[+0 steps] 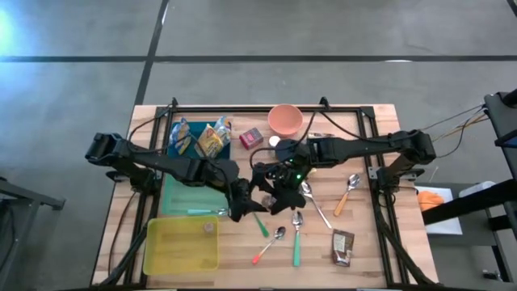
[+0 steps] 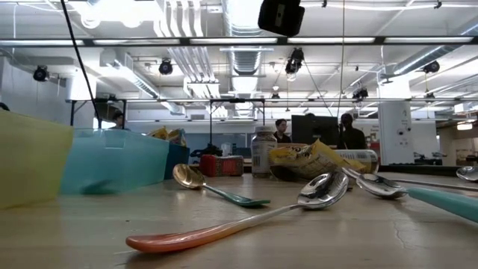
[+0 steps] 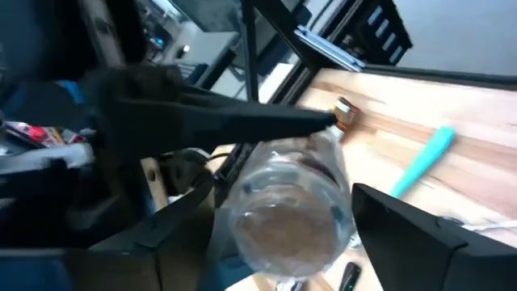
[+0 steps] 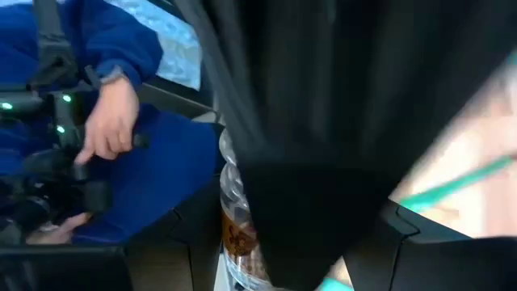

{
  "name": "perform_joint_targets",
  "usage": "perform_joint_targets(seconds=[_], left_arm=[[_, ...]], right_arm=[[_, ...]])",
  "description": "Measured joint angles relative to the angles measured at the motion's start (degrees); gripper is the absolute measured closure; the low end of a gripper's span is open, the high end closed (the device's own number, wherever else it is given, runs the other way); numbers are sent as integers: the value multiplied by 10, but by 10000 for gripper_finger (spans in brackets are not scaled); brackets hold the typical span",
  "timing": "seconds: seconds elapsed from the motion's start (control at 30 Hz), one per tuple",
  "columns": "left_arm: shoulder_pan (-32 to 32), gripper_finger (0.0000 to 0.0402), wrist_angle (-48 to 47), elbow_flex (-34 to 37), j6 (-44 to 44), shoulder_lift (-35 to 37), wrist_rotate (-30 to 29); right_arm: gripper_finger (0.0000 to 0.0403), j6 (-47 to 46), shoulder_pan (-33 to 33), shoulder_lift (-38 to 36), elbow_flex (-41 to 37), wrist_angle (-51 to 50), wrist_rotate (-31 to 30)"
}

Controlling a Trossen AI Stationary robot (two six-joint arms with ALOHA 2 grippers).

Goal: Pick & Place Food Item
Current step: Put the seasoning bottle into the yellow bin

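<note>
A clear plastic jar (image 3: 283, 214) with brown contents and a gold-brown cap (image 3: 346, 114) hangs in the air over the middle of the table. Both grippers meet at it. My left gripper (image 1: 245, 202) has the jar's base end between its fingers. My right gripper (image 1: 279, 191) comes from the other side and is partly open at the jar's cap end. The right wrist view shows only a strip of the jar (image 4: 237, 226), because a dark arm stands in front. In the high view the grippers hide the jar. My left gripper has the jar's base end (image 3: 242, 242) between its two fingers, one on each side of the round wall. The fingers lie along the jar, which points away from them and is clear of the table. My right gripper has a dark finger (image 3: 242, 121) against the jar's neck (image 3: 327, 137), just below the cap. The second finger and the kind of hold are hidden behind the jar. It reaches in from the table's right side.
At the back left a teal tray (image 1: 179, 190) holds snack packets (image 1: 203, 139), with a yellow bin (image 1: 182, 245) in front. A pink bowl (image 1: 284, 120), a red packet (image 1: 251, 138), a brown packet (image 1: 342, 246) and several spoons (image 1: 296, 237) lie around. A person's hand (image 4: 109, 121) shows beyond the table.
</note>
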State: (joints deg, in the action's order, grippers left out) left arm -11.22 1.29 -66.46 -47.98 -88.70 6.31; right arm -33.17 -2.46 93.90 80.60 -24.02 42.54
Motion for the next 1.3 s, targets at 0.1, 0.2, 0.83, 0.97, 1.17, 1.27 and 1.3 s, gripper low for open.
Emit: perform_joint_targets(seconds=[0.1, 0.2, 0.83, 0.97, 1.17, 1.27, 1.3], left_arm=[[-1, 129, 0, -2, 0, 0, 4], [-1, 152, -1, -2, 0, 2, 17], [-3, 211, -6, -1, -10, 4, 38], [-5, 220, -11, -1, -11, 4, 38], [-8, 220, -13, -1, -6, 4, 37], [-9, 220, -15, -1, 3, 4, 35], [-9, 220, -15, -1, 5, 4, 35]], right_arm=[[217, 0, 0, 0, -1, 2, 1], [217, 1, 0, -1, -3, 2, 2], [217, 2, 0, -1, -13, 4, 13], [217, 1, 0, -1, -14, -6, 11], [217, -1, 0, -1, -14, -15, 10], [217, -6, 0, 0, -14, -16, 10], [217, -8, 0, 0, -14, -16, 10]])
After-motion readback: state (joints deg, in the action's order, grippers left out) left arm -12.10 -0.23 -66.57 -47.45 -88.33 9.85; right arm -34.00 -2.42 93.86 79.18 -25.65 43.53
